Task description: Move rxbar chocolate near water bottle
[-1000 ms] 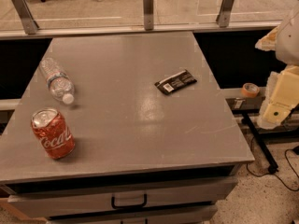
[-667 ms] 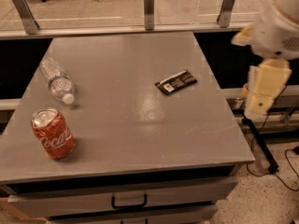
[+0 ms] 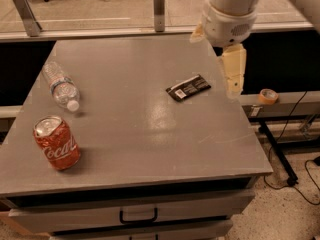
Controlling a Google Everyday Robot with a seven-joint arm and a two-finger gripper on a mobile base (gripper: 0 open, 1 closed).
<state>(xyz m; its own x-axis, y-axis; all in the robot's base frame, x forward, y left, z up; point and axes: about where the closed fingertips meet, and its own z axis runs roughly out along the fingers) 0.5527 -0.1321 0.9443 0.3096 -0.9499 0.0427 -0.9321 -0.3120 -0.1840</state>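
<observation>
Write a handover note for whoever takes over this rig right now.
The gripper hangs above the table's right edge, just right of the bar, not touching it.
The bar lies flat, right of centre.
The bottle lies on its side at the left, a Coke can in front of it.
Done: nothing yet.
Left: grasp the bar, set it by the bottle.

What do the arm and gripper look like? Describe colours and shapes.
The arm is a rounded white shell with a dotted grille. The gripper, at the right edge of the table, is pale cream and blocky. No cables on either.
</observation>
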